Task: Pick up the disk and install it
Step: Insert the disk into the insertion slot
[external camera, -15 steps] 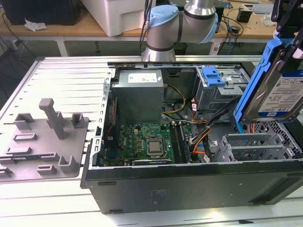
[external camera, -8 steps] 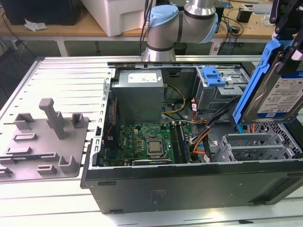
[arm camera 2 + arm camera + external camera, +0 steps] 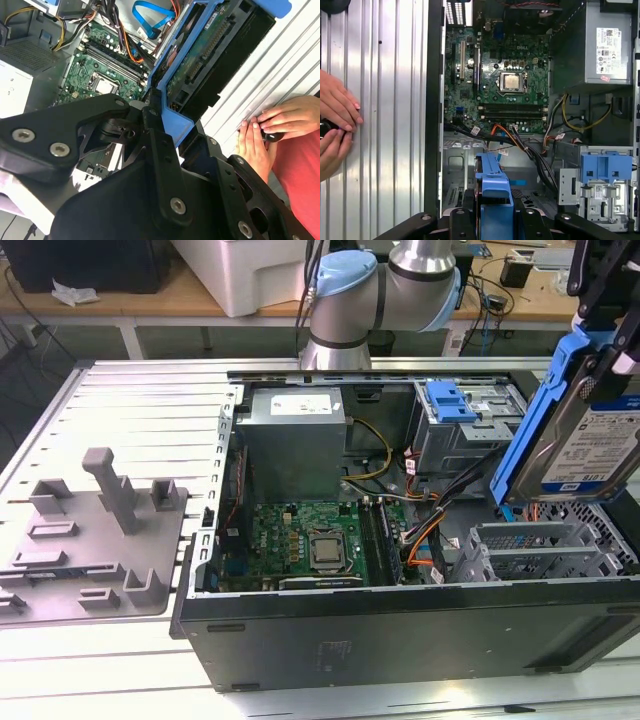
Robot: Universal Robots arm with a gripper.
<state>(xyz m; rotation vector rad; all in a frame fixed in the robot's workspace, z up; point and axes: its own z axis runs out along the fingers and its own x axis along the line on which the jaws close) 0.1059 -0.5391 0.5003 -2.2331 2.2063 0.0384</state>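
The black gripper (image 3: 167,117) is clenched on the disk (image 3: 200,60), its fingers (image 3: 152,130) pressing the bright blue plastic carrier from both sides. In the first wrist view the gripper (image 3: 495,212) holds the carrier edge-on, so the disk (image 3: 495,195) appears as a narrow blue strip.

In the exterior view the disk (image 3: 590,440) hangs tilted in the air from the gripper (image 3: 600,300). It is over the corner of the open computer case (image 3: 400,640) on the exterior view's right, just above the case's empty grey drive cage (image 3: 530,550). Its silver metal face carries a white-and-blue label and is framed by the blue carrier. The second wrist view shows its other face, with a green circuit board and a connector row.

Inside the case lie the green motherboard (image 3: 300,540), the grey power-supply box (image 3: 295,440) and a smaller blue bracket (image 3: 452,400). Outside the case, a person's hands (image 3: 337,120) rest on the ribbed metal table (image 3: 150,400), clasped around a small dark object. A grey moulded fixture (image 3: 90,530) sits beside the case, on the exterior view's left.
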